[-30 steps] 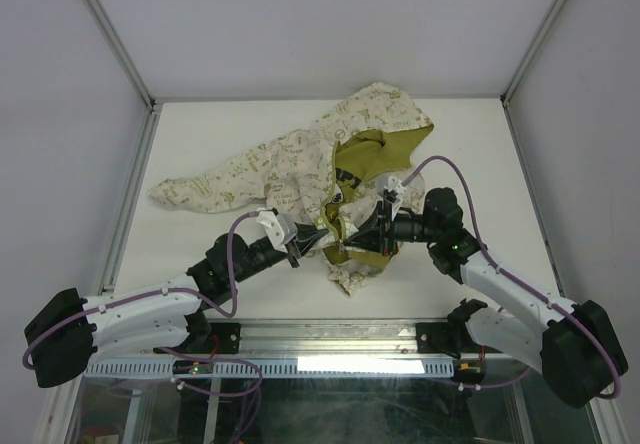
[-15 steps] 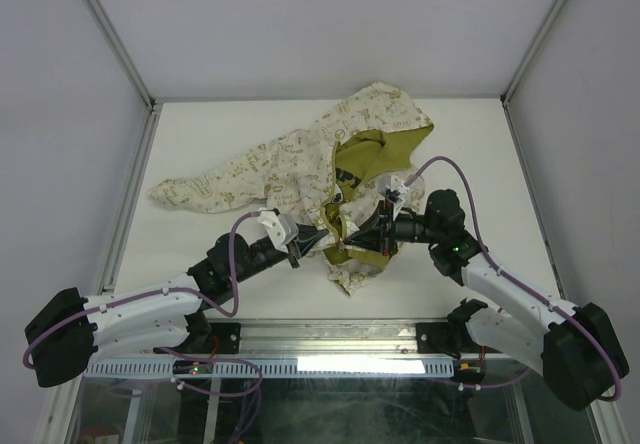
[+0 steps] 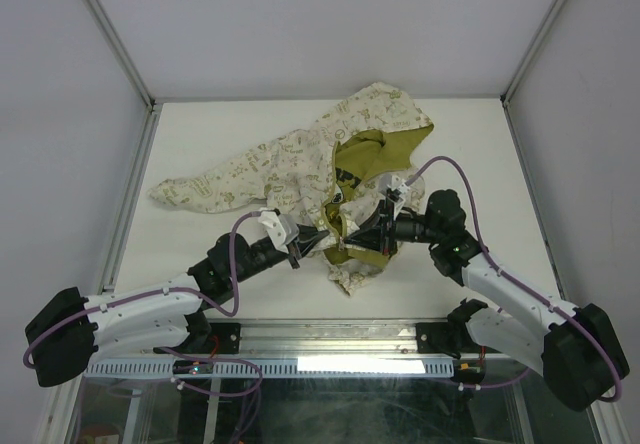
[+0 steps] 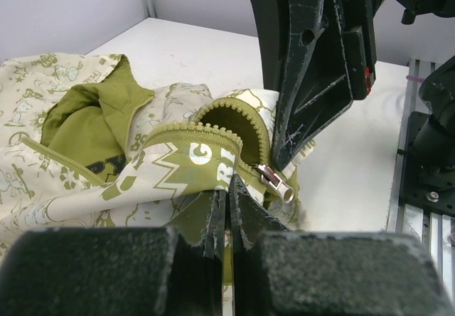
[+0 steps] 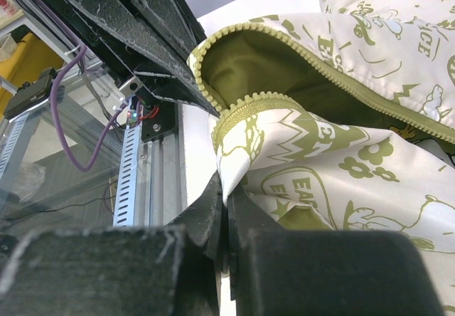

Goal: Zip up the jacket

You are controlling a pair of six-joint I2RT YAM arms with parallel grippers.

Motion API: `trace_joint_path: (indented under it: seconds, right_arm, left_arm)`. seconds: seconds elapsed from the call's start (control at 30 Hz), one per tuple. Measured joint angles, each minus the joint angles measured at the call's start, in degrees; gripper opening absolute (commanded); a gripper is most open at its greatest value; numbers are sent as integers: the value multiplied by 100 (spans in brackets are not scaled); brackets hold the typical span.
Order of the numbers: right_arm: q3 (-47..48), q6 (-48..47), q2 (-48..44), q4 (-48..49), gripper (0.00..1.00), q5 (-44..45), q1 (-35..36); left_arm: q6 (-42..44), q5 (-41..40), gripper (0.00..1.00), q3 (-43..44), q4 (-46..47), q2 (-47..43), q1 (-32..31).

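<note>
- left gripper (image 4: pixel 227 206) is pinched tight on the jacket (image 3: pixel 300 159) at its bottom front edge, just beside the metal zipper slider (image 4: pixel 276 182).
- right gripper (image 5: pixel 224 201) is clamped on the opposite front edge, facing the left one, with the tips near each other.
- the jacket lies crumpled on the white table (image 3: pixel 480 154), front open and olive lining showing.
- one sleeve (image 3: pixel 200 189) stretches left, and the hood (image 3: pixel 380 109) lies toward the far edge.

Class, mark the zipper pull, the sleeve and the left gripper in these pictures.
zipper pull (image 4: pixel 277 183), left wrist view, on its silver tab.
sleeve (image 3: pixel 210 186), top external view, midway along the cream fabric.
left gripper (image 4: pixel 227 201), left wrist view, between its closed fingertips.
</note>
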Motion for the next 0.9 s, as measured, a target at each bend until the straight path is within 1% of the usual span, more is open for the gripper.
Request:
trace_joint_path:
  seconds: [0.33, 0.5, 0.53, 0.57, 0.6, 0.73, 0.77, 0.8, 0.9]
  right_arm:
    - [-2, 170, 35, 216, 0, 105, 0]
    - [-2, 208, 127, 275, 0, 70, -72]
    - [-2, 216, 151, 297, 0, 42, -90]
    - [-2, 221, 184, 321, 0, 0, -96]
    - [-2, 225, 227, 358, 0, -39, -98]
    - [-2, 247, 365, 452, 0, -162, -98]
    - [-2, 256, 374, 479, 0, -186, -98]
    - [-2, 262, 376, 501, 0, -197, -98]
    - [-2, 284, 376, 590, 0, -232, -98]
  left_arm:
    - [-9, 378, 0, 55, -186, 94, 37]
    - [-39, 575, 0, 179, -479, 146, 35]
    - [-90, 557, 7, 186, -501, 144, 35]
    - [-151, 527, 10, 190, -522, 142, 35]
    - [-219, 463, 11, 192, -549, 133, 35]
    - [-619, 94, 27, 192, -697, 48, 35]
    - [-743, 9, 35, 195, -723, 26, 35]
    - [-905, -90, 40, 205, -754, 11, 35]
    - [-1364, -332, 48, 286, -815, 9, 35]
